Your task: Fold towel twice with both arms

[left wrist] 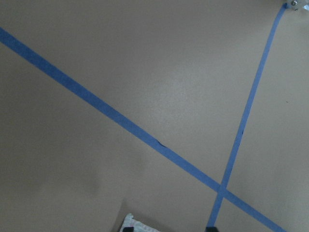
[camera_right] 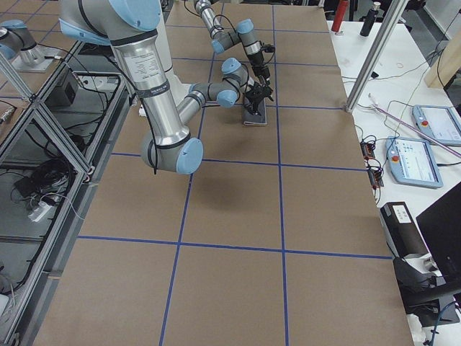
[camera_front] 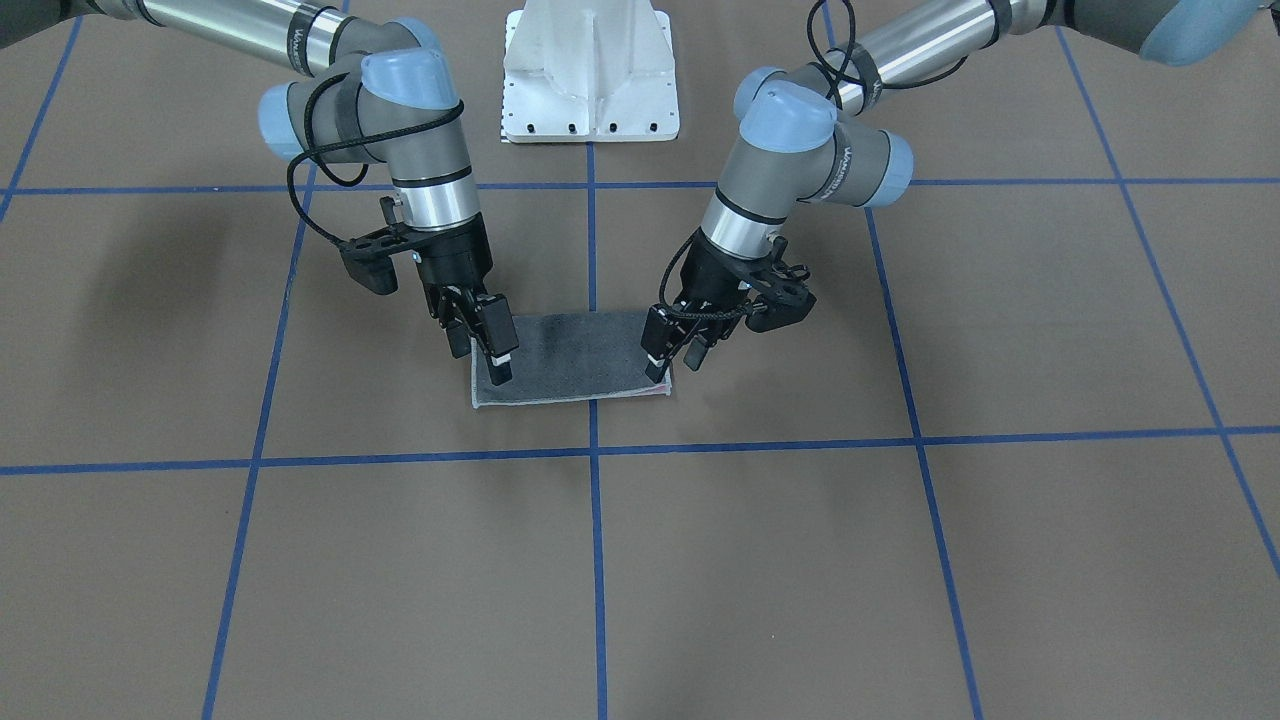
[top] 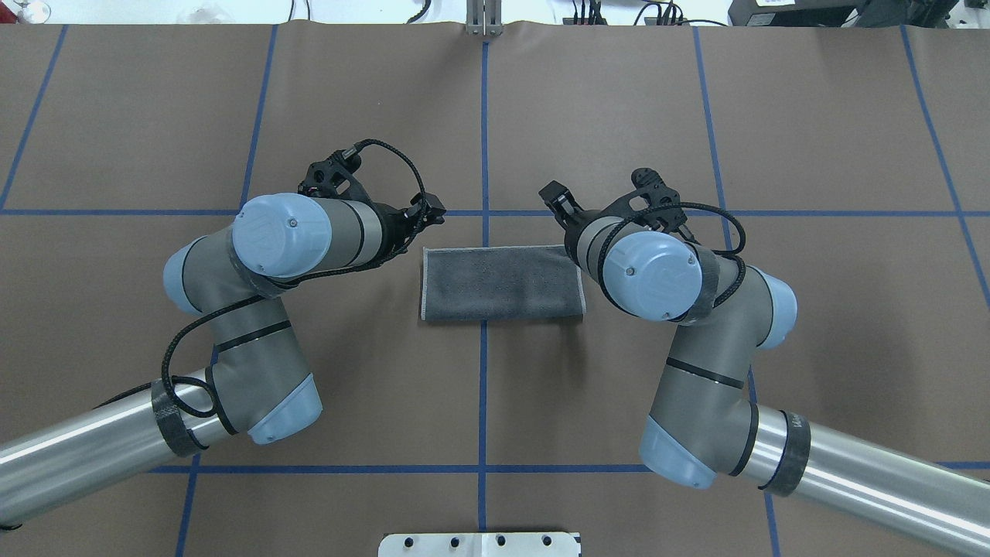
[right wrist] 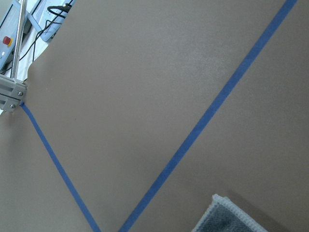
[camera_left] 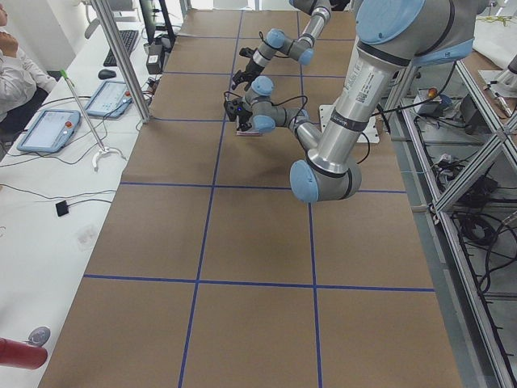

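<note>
The towel (camera_front: 570, 358) lies flat on the brown table as a long rectangle, dark grey face up, with a pink sliver at one corner (camera_front: 645, 392); it also shows in the overhead view (top: 499, 282). My left gripper (camera_front: 675, 368) hangs just over the towel's end on the right of the front-facing view, jaws apart, holding nothing. Over the opposite end, my right gripper (camera_front: 480, 362) is also open and empty. The overhead view shows the left gripper (top: 429, 210) and right gripper (top: 555, 193) past the towel's far corners. A towel corner (right wrist: 231, 217) edges into the right wrist view.
The white pedestal base (camera_front: 590, 80) stands behind the towel. Blue tape lines (top: 483, 139) grid the table. A side desk with tablets (camera_left: 48, 129) and a seated person (camera_left: 16, 73) lies past the table's far edge, beside metal posts (camera_right: 374, 54).
</note>
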